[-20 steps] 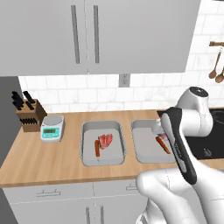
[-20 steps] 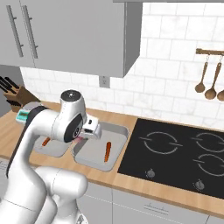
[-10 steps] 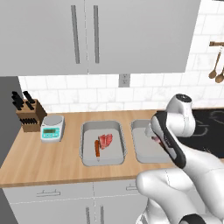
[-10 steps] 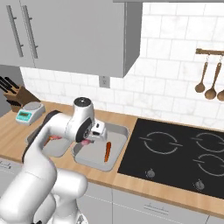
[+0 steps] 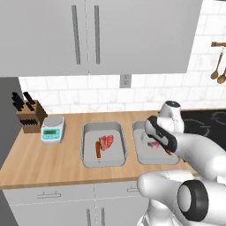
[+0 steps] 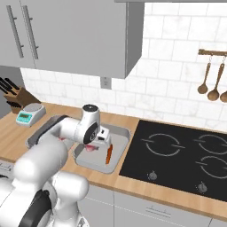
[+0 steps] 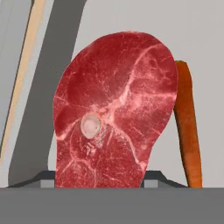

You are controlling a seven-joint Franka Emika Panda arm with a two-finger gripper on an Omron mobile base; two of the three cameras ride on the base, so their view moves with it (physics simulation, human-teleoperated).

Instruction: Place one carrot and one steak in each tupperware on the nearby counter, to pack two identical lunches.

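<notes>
Left base view, reading left to right. At the far left of the table (image 5: 53,161) we see a knife block (image 5: 29,115) and, just beside it, a teal-and-white scale (image 5: 52,129), both well apart from our hand (image 5: 151,140). Next comes the left tupperware (image 5: 103,160), which holds one carrot (image 5: 98,149) and one steak (image 5: 106,141) touching side by side; this tray lies just to the left of our hand. Our hand hangs low inside the right tupperware (image 5: 142,158), with a second steak (image 5: 153,144) at its tips and a second carrot (image 5: 168,151) just to its right, partly hidden by our forearm. Beyond the tray, at the right edge, lies the dark stovetop (image 5: 207,119).

Right base view. The scale (image 6: 27,116) stands far to the left. Our hand (image 6: 94,145) is down in the nearer tupperware (image 6: 116,162); the steak (image 6: 91,149) shows as a reddish patch under our wrist, and the carrot (image 6: 108,154) lies on the tray floor just right of it. Wooden spoons (image 6: 212,84) hang on the wall at the far right.

Hand view. The steak (image 7: 116,111) rises between our two fingertips (image 7: 154,176), which sit against its lower edges, so our hand appears closed on it. The carrot (image 7: 188,127) lies along the steak's right side, on the grey tray floor (image 7: 201,39). We cannot tell whether the steak touches the floor.
</notes>
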